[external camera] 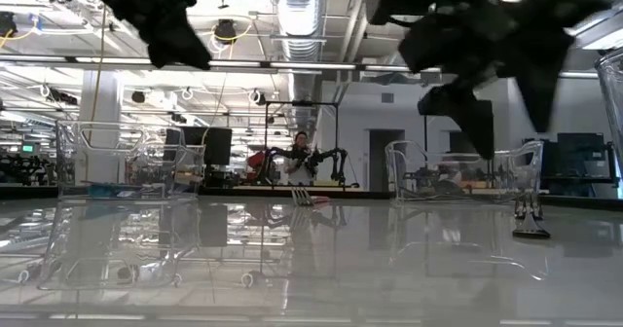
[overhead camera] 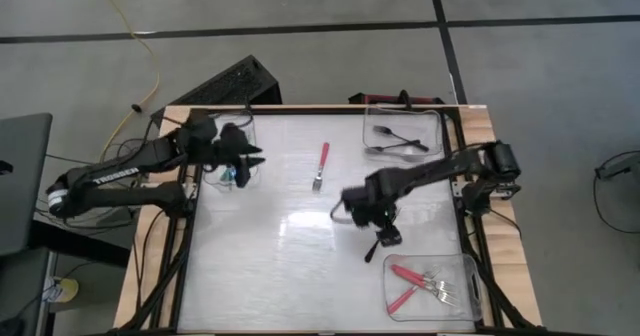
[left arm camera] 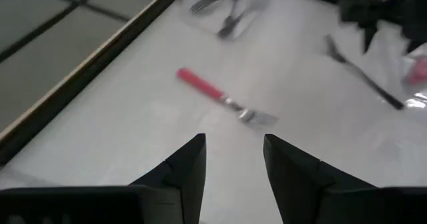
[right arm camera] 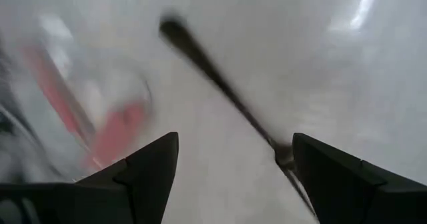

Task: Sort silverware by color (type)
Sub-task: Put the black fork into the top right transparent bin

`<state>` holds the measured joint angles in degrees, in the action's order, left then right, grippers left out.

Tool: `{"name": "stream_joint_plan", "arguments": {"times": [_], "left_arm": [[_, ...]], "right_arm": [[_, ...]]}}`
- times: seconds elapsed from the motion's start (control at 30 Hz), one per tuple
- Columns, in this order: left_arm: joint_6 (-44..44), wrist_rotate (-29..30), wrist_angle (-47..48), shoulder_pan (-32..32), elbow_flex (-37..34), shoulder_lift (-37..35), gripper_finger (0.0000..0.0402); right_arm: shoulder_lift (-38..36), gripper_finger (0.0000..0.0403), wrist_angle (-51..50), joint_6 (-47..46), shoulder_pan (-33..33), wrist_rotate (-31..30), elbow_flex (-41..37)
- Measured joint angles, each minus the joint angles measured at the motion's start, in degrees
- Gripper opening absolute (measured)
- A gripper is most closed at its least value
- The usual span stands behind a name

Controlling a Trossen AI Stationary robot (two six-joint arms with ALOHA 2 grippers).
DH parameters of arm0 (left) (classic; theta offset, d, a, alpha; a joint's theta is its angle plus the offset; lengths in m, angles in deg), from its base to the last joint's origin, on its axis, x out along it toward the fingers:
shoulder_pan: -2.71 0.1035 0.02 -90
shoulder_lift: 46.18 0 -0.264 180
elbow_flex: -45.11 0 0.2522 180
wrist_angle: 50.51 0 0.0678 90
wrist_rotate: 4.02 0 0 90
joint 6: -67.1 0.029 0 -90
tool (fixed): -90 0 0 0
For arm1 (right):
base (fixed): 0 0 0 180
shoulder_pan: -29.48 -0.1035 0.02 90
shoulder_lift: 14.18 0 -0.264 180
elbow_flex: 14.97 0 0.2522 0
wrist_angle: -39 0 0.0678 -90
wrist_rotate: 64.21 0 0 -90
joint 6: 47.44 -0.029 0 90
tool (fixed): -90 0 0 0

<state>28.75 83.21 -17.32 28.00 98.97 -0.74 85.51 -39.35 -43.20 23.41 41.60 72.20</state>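
A red-handled fork (overhead camera: 321,166) (left arm camera: 213,91) lies flat mid-table, toward the far edge. A black fork (overhead camera: 372,251) (right arm camera: 213,77) lies flat on the table right of centre. My right gripper (overhead camera: 385,238) (right arm camera: 233,177) hovers open above the black fork, well off the table in the low view (external camera: 477,103). My left gripper (overhead camera: 245,166) (left arm camera: 233,177) is open at the far-left tray, pointing toward the red fork. Black forks (overhead camera: 395,138) lie in the far-right tray. Red forks (overhead camera: 415,281) lie in the near-right tray, and a blue piece (overhead camera: 228,176) lies in the far-left one.
Three clear plastic trays stand on the table: far-left (overhead camera: 250,126), far-right (overhead camera: 435,121), near-right (overhead camera: 470,276). The table's middle and near-left part (overhead camera: 260,276) is bare. A person stands far off in the room behind (external camera: 300,157).
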Motion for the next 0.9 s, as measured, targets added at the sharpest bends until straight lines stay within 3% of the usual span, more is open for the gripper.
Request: {"name": "stream_joint_plan", "arguments": {"times": [0.1, 0.23, 0.5, 0.63, 0.9], "left_arm": [[0.2, 2.3, -2.1, -5.7, 0.0, 1.3, 0.0135], [2.6, 2.6, -4.9, -11.3, 0.1, 2.9, 0.0135], [5.8, 2.6, -4.1, -18.0, 0.0, 5.0, 0.0135], [6.4, 2.6, -4.1, -20.3, 0.0, 5.2, 0.0135], [7.3, 1.7, -3.4, -23.2, 0.0, 5.2, 0.0135]], "right_arm": [[3.2, 0.0315, -1.1, 8.4, -4.0, -4.0, 0.1], [8.7, 0.0314, 0.1, 12.0, -7.6, -10.0, 0.2], [14.5, 0.0279, -0.6, 11.2, -8.4, -7.1, 0.8], [15.0, 0.0245, 1.6, 8.9, -7.9, -11.8, 0.8], [12.8, 0.0215, -11.1, 4.0, -6.0, -10.0, 8.9]]}}
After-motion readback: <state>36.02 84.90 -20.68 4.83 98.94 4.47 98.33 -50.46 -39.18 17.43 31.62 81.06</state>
